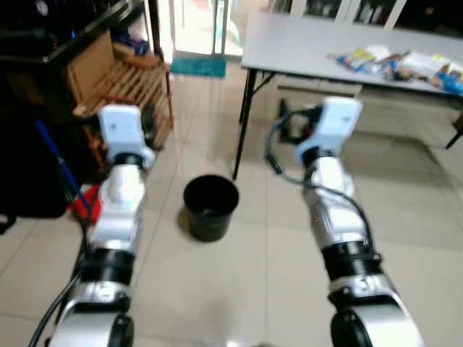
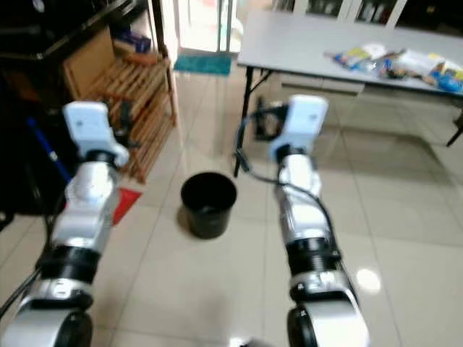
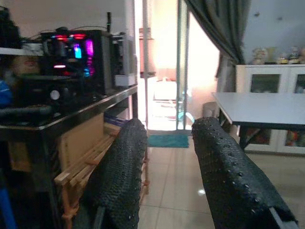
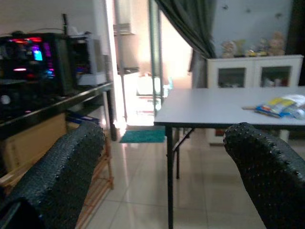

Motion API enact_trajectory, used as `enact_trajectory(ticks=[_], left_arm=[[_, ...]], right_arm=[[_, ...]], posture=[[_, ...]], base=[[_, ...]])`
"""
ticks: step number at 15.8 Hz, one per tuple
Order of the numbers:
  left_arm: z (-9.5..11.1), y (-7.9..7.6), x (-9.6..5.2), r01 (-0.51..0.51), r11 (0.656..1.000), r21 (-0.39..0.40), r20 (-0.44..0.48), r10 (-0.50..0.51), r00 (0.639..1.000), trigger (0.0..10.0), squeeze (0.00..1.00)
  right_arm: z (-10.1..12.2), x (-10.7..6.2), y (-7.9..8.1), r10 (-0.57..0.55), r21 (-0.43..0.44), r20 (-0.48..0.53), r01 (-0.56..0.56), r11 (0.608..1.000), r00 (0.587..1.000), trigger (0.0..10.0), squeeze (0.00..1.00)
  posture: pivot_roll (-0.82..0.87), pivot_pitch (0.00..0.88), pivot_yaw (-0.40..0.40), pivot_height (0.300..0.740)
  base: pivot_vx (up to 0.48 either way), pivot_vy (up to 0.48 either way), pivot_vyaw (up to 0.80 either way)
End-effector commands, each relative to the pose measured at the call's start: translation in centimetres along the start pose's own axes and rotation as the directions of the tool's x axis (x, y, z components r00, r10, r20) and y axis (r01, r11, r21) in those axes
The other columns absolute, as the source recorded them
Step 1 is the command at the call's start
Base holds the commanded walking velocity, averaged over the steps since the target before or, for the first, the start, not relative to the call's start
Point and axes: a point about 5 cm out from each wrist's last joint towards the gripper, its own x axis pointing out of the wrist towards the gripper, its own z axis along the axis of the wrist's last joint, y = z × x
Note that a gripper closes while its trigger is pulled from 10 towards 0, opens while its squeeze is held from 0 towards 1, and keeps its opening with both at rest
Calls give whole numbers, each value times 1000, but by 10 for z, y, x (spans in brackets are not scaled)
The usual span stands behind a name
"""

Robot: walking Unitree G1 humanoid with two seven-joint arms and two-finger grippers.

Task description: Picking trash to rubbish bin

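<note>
While colourful plastic wrappers [image 1: 394,63] lie on the grey bench [image 1: 304,43] at upper right, round black bin [image 1: 210,207] waits centre-frame; left gripper [image 3: 167,167] and right gripper [image 4: 162,171] spread, empty. Nothing collected yet.

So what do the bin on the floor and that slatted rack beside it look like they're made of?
Rubbish bin: likely plastic, matte black, smooth seamless tapered wall; blur leaves it open. Slatted rack: unpainted wood, pale tan slats. Both grippers, left and right, are open and empty.
</note>
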Motion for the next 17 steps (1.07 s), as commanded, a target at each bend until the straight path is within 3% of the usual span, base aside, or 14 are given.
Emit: enact_trajectory(ticks=[1,17], left_arm=[[4,-7,0,14,1000,-11,10,-14,1000,10000,0],[7,-11,2,38,999,-25,-7,-38,999,10000,0]], right_arm=[[1,-2,-9,-18,-3,-7,18,1000,1000,10000,0],[-1,-3,-8,-22,13,-30,22,1000,999,10000,0]], posture=[[19,0,-61,740],[21,35,-58,740]], base=[[0,-431,0],[0,-396,0]])
